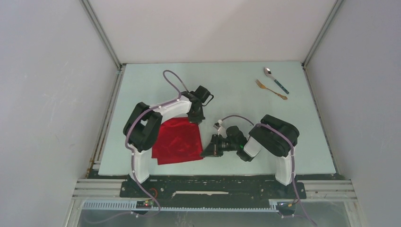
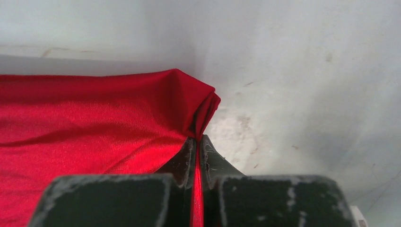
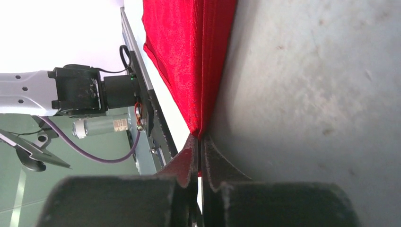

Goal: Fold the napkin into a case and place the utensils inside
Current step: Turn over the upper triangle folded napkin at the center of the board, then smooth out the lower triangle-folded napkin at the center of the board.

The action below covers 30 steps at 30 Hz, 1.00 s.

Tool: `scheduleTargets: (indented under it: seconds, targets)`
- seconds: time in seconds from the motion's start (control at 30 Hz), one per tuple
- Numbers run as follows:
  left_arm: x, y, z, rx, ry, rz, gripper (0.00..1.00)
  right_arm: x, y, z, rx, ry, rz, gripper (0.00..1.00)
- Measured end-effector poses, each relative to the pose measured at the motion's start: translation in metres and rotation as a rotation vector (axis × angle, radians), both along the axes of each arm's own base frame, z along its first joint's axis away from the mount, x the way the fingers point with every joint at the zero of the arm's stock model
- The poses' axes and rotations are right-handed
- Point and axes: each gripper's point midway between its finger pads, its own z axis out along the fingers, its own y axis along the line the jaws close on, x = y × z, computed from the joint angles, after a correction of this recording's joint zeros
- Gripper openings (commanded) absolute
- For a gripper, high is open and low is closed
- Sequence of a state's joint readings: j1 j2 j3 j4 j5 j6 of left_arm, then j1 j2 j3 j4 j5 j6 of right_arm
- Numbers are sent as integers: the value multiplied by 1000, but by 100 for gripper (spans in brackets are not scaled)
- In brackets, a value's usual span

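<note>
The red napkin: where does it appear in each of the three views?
Top external: the napkin lies lower left of centre, between the arms.
Left wrist: napkin fills the left half, corner pinched in the left tool.
Right wrist: napkin at top centre, edge pinched in the right tool.
Shared landmark: the pale table.

red napkin lies folded, spoon and fork apart

left arm, right arm: white links, black joint housings, lilac cables; tool fingers matte black, scuffed grey.
</note>
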<state>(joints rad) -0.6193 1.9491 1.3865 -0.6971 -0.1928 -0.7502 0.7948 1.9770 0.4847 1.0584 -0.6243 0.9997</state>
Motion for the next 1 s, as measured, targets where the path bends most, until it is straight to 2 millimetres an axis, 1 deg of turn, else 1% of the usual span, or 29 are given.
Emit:
scheduleTargets:
  seconds: [0.03,0.07,0.1,0.13,0.17,0.2,0.23,0.3,0.33,0.4,0.43,0.47,0.5,0.57,0.6,0.63,0.67,0.73,0.8,0.87,0.93,1.0]
  targets:
    - [1,-7,-3,-9,6,-15,30,0,-2,0,-2,2,-7,16]
    - [2,-13,-5,-13,10,-31,39,-1,-4,0,-6,8,-11,23]
    - [4,-17,-6,-15,3,-44,48,-4,-6,-1,-12,16,-10,32]
    - [7,-22,-6,-24,-9,-52,56,-8,-9,-1,-19,29,-5,38]
    - [10,-24,-4,-28,-22,-63,63,-11,-11,1,-24,40,1,43]
    - [13,-26,0,-37,-36,-73,73,-13,-12,5,-28,43,3,46]
    - [15,-28,5,-45,-50,-83,79,-14,-14,8,-37,41,3,49]
    - [14,-30,18,-71,-73,-108,83,-16,-20,10,-63,46,4,52]
    - [10,-29,28,-91,-89,-116,84,-16,-24,11,-80,50,3,53]
    - [0,-25,52,-133,-126,-136,85,-15,-31,13,-110,49,0,53]
    - [-9,-22,66,-155,-148,-148,83,-15,-35,12,-124,48,-1,52]
    - [-19,-17,82,-188,-174,-162,78,-15,-39,12,-137,49,-1,51]
    - [-30,-14,96,-220,-197,-176,76,-15,-42,12,-147,51,-1,50]
    - [-50,-11,116,-285,-232,-204,71,-16,-46,11,-159,55,4,47]
    - [-62,-9,120,-311,-242,-218,68,-16,-47,10,-162,61,7,45]
    - [-74,-8,119,-328,-234,-233,65,-16,-49,9,-164,67,10,44]
    - [-86,-9,113,-338,-219,-252,62,-17,-50,9,-165,71,14,42]
    - [-111,-13,93,-342,-158,-286,58,-18,-50,8,-165,80,23,39]
    - [-138,-15,65,-329,-74,-319,55,-20,-48,6,-160,93,37,39]
    - [-159,-13,43,-303,-4,-335,50,-20,-45,5,-149,106,54,38]
    - [-168,-13,33,-286,31,-339,47,-21,-43,5,-142,109,65,37]
    - [-172,-17,28,-279,44,-347,45,-21,-41,4,-137,113,72,36]
